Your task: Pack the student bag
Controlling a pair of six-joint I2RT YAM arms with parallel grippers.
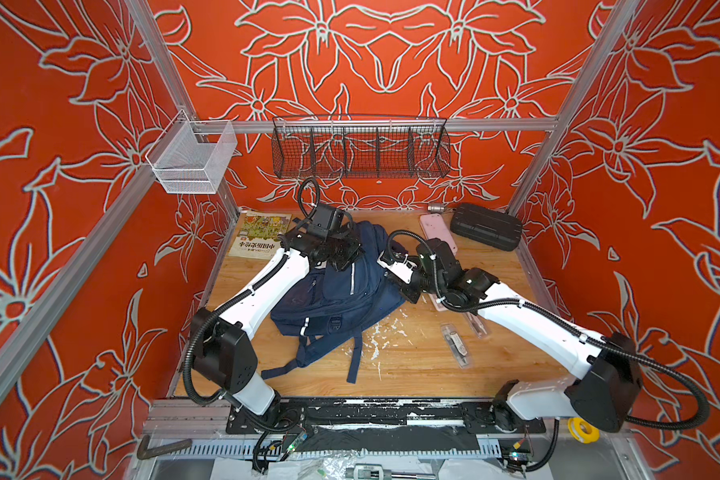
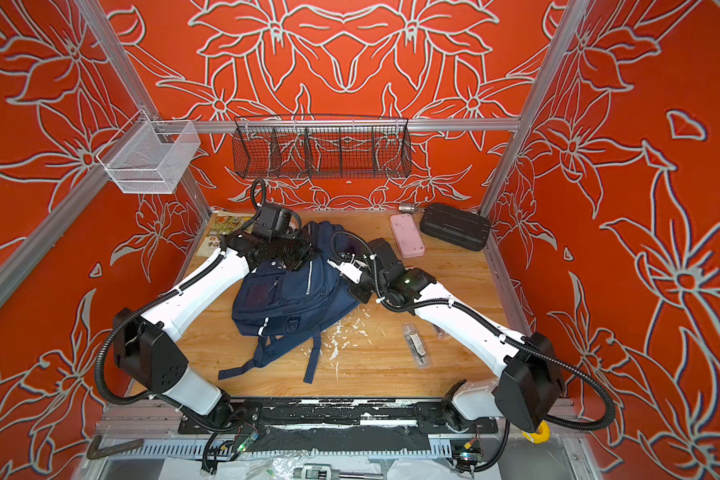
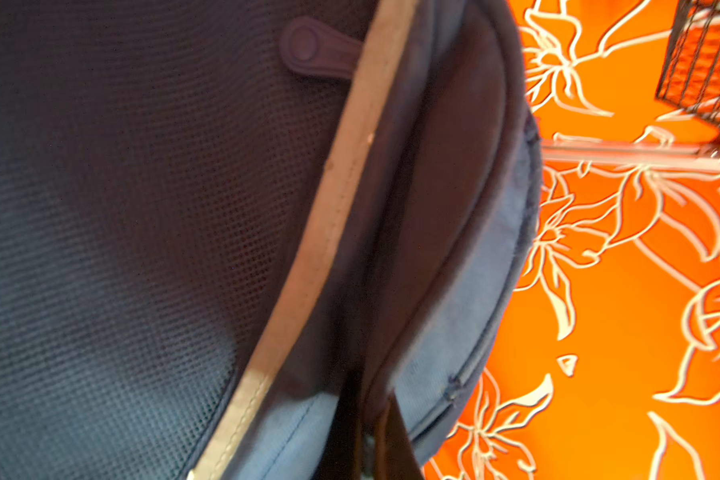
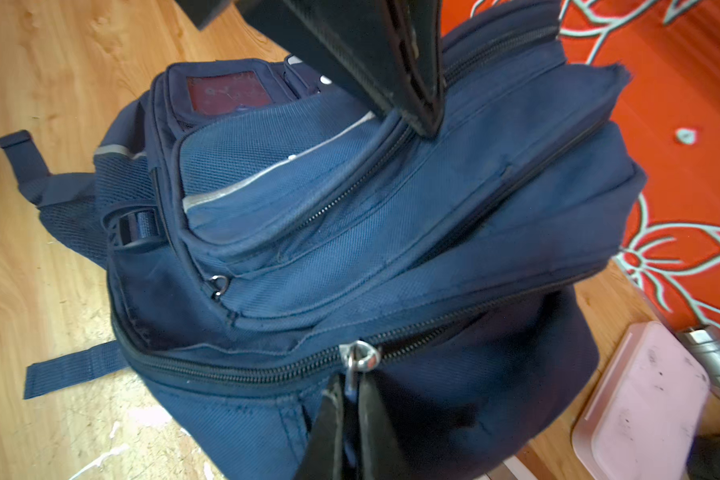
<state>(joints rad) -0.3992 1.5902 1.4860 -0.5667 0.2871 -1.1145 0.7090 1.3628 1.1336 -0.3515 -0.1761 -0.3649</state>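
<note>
Navy blue fabric backpack [image 1: 337, 299] has right gripper [image 4: 350, 392] pinching its silver zip puller [image 4: 360, 358]. Left gripper [image 4: 416, 124], closed, touches its upper zip.

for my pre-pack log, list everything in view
student bag: 1, navy, centre
zip pull: 1, silver, main zip
book: 1, yellow-green, back left
flat case: 1, pink, back right
hard case: 1, black, back right corner
clear packets: 2, right of bag
wire basket: 1, black, hung at back
mesh basket: 1, white, hung at left
tape roll: 1, yellow, front right
left gripper: 1, black, shut on student bag
right gripper: 1, black, shut on zip pull
</note>
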